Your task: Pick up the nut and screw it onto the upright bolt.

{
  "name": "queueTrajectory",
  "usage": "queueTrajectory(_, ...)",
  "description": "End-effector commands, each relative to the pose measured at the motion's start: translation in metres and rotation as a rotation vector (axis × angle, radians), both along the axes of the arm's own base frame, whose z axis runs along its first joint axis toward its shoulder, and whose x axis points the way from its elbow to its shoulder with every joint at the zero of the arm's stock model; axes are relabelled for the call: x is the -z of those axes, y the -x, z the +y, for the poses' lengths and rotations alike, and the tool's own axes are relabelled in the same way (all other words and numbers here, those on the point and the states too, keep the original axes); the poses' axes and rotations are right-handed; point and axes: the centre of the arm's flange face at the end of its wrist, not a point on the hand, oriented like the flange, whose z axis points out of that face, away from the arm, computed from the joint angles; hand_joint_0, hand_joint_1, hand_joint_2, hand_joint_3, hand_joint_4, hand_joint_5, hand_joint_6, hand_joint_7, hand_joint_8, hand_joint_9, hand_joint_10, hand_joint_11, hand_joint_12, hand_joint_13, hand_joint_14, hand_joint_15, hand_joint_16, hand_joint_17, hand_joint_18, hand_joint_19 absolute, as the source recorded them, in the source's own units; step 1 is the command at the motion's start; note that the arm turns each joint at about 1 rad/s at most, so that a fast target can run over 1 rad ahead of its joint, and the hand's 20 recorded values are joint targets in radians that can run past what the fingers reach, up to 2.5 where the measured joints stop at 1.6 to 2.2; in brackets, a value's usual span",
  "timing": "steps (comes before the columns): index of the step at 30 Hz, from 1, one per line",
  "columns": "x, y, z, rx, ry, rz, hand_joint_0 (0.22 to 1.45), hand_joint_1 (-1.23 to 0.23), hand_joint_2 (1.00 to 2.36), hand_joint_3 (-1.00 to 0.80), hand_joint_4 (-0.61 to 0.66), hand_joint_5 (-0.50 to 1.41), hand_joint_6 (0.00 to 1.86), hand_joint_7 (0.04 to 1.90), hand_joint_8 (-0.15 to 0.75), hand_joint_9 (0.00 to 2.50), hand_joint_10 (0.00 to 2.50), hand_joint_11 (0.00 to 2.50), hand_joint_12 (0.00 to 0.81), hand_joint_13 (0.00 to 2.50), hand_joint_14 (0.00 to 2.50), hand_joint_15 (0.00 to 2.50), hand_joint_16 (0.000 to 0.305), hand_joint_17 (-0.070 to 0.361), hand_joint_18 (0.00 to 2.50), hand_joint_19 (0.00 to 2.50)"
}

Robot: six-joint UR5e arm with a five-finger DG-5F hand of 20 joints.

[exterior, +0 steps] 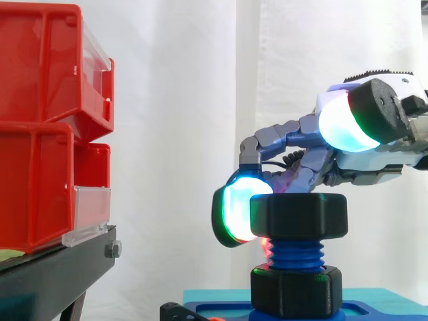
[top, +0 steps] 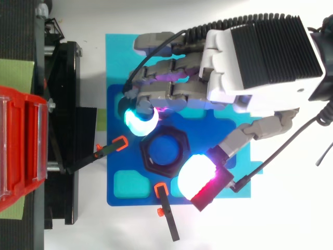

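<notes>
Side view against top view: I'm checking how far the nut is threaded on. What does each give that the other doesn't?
Side view: the nut sits high on the bolt, blue threads bare beneath it, above a second black nut. Top view: the nut's hexagon ringing the bolt's blue end. Both: the hand at the nut, red bins, blue plate.

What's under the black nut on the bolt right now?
Under the nut, blue threads of the bolt run down into a second black hex collar on the blue tray. The threads inside the nut are covered by it.
</notes>
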Motion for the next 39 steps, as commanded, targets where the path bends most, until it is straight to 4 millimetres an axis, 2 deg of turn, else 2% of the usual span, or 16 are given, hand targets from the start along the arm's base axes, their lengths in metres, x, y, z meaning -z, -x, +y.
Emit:
queueTrajectory(1, -0.001, 0.001, -0.007, -0.002, 0.001, -0.001, 0.5, -0.22, 1.0, -0.5, 0.21, 0.03, 0.5, 1.31, 0.27, 1.11, 0.0, 0.0, 0.202, 0.55, 0.0, 0.0, 0.016, 0.037, 0.17, 0.0)
queueTrajectory(3, 0.0, 0.002, -0.012, -0.005, 0.001, 0.0, 0.51, -0.22, 1.0, -0.5, 0.2, 0.05, 0.5, 1.33, 0.265, 1.2, 0.0, 0.0, 0.196, 0.58, 0.0, 0.0, 0.016, 0.035, 0.21, 0.0)
queueTrajectory(4, -0.001, 0.003, -0.02, -0.008, 0.004, -0.007, 0.51, -0.23, 1.0, -0.5, 0.2, 0.05, 0.5, 1.36, 0.263, 1.22, 0.0, 0.0, 0.195, 0.62, 0.0, 0.0, 0.016, 0.035, 0.23, 0.0)
queueTrajectory(12, -0.009, 0.004, -0.037, -0.007, 0.031, -0.026, 0.52, -0.24, 1.0, -0.5, 0.12, 0.07, 0.5, 1.48, 0.257, 1.41, 0.0, 0.04, 0.181, 0.77, 0.0, 0.0, 0.014, 0.03, 0.39, 0.0)
queueTrajectory(15, -0.012, 0.004, -0.043, -0.013, 0.039, -0.034, 0.52, -0.25, 1.0, -0.5, 0.11, 0.07, 0.55, 1.39, 0.245, 1.48, 0.0, 0.07, 0.176, 0.85, 0.0, 0.0, 0.013, 0.028, 0.45, 0.0)
queueTrajectory(18, -0.012, 0.005, -0.047, -0.011, 0.039, -0.034, 0.52, -0.26, 1.0, -0.5, 0.08, 0.07, 0.61, 1.27, 0.209, 1.68, 0.01, 0.16, 0.145, 1.0, 0.0, 0.0, 0.013, 0.028, 0.61, 0.0)
queueTrajectory(21, -0.013, 0.005, -0.05, -0.01, 0.039, -0.037, 0.52, -0.27, 1.0, -0.5, 0.08, 0.07, 0.62, 1.27, 0.206, 1.79, 0.01, 0.24, 0.138, 1.08, 0.0, 0.0, 0.012, 0.026, 0.7, 0.0)
queueTrajectory(22, -0.013, 0.005, -0.051, -0.008, 0.039, -0.039, 0.52, -0.27, 1.0, -0.5, 0.08, 0.07, 0.6, 1.31, 0.219, 1.77, 0.01, 0.26, 0.145, 1.06, 0.0, 0.0, 0.012, 0.027, 0.68, 0.0)
queueTrajectory(23, -0.015, 0.005, -0.052, -0.006, 0.039, -0.04, 0.51, -0.26, 1.0, -0.5, 0.1, 0.08, 0.5, 1.46, 0.244, 1.67, 0.01, 0.2, 0.166, 0.98, 0.0, 0.0, 0.013, 0.03, 0.59, 0.0)
queueTrajectory(27, -0.029, 0.001, -0.055, -0.012, 0.043, -0.068, 0.49, -0.25, 1.0, -0.5, 0.25, -0.04, 0.5, 1.03, 0.259, 1.32, 0.0, 0.08, 0.232, 0.76, 0.0, 0.0, 0.02, 0.046, 0.38, 0.0)
queueTrajectory(28, -0.034, -0.001, -0.056, -0.015, 0.043, -0.077, 0.49, -0.25, 1.0, -0.5, 0.27, -0.05, 0.5, 0.98, 0.264, 1.27, 0.0, 0.05, 0.24, 0.73, 0.0, 0.0, 0.022, 0.05, 0.34, 0.0)
queueTrajectory(32, -0.057, -0.007, -0.059, -0.028, 0.047, -0.119, 0.47, -0.27, 1.0, -0.5, 0.22, -0.11, 0.5, 0.78, 0.259, 1.04, 0.0, 0.0, 0.27, 0.57, 0.0, 0.0, 0.028, 0.063, 0.22, 0.0)
queueTrajectory(36, -0.059, -0.011, -0.053, -0.037, 0.046, -0.146, 0.46, -0.27, 1.0, -0.5, 0.21, -0.12, 0.5, 0.74, 0.248, 0.86, 0.0, 0.0, 0.314, 0.34, 0.0, 0.0, 0.036, 0.08, 0.0, 0.0)
queueTrajectory(37, -0.046, -0.016, -0.049, -0.041, 0.044, -0.141, 0.46, -0.27, 1.0, -0.5, 0.21, -0.12, 0.5, 0.74, 0.245, 0.81, 0.0, 0.0, 0.32, 0.29, 0.0, 0.0, 0.037, 0.083, 0.0, 0.0)
queueTrajectory(39, -0.034, -0.02, -0.048, -0.046, 0.038, -0.129, 0.45, -0.27, 1.0, -0.5, 0.21, -0.12, 0.5, 0.72, 0.241, 0.69, 0.0, 0.0, 0.332, 0.14, 0.0, 0.0, 0.04, 0.091, 0.0, 0.0)
